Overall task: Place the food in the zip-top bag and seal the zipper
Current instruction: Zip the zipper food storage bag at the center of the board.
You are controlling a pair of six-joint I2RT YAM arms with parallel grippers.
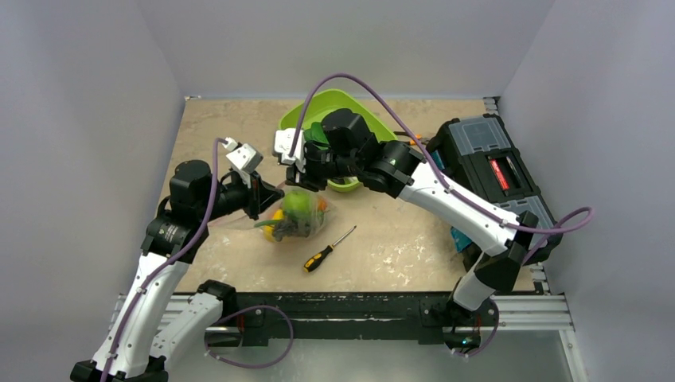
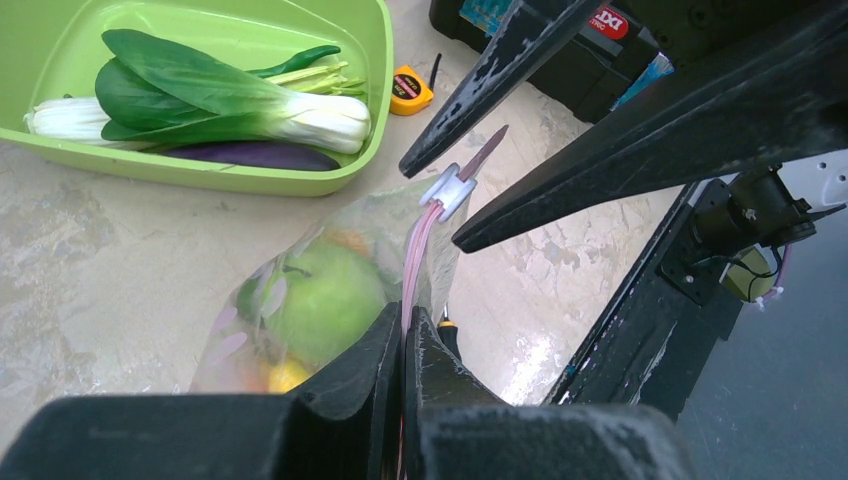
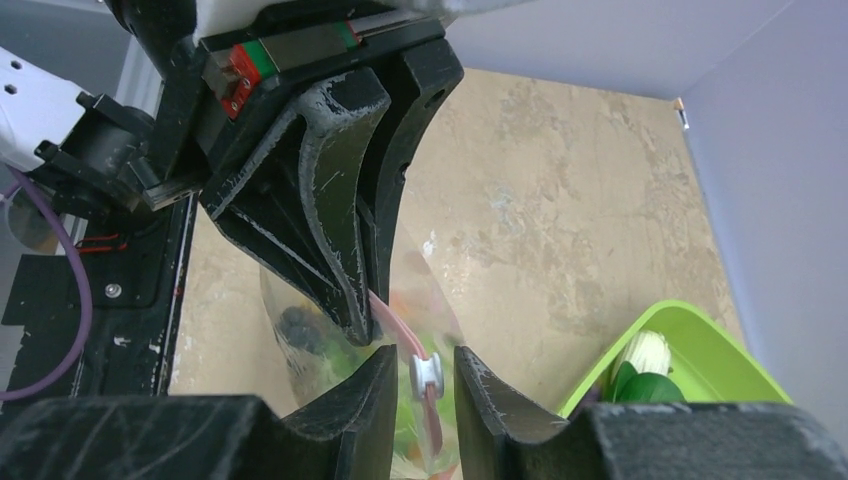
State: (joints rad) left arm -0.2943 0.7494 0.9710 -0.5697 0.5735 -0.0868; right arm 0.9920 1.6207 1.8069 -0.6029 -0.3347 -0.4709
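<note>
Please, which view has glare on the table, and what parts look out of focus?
Left wrist view: a bright glare patch on the table beside the zip-top bag; the left gripper, closest to the lens, is blurred, while the tray is sharp. Right wrist view: the right gripper is soft too; no glare. Top view: even light, faint shadows.

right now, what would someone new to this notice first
The clear zip-top bag, stuffed with toy food, sits mid-table between both arms. The left pincer is clamped on its pink zipper, while the right pincer straddles the white slider, jaws just short of touching it. Behind lies a lime-green tray of leafy greens.
</note>
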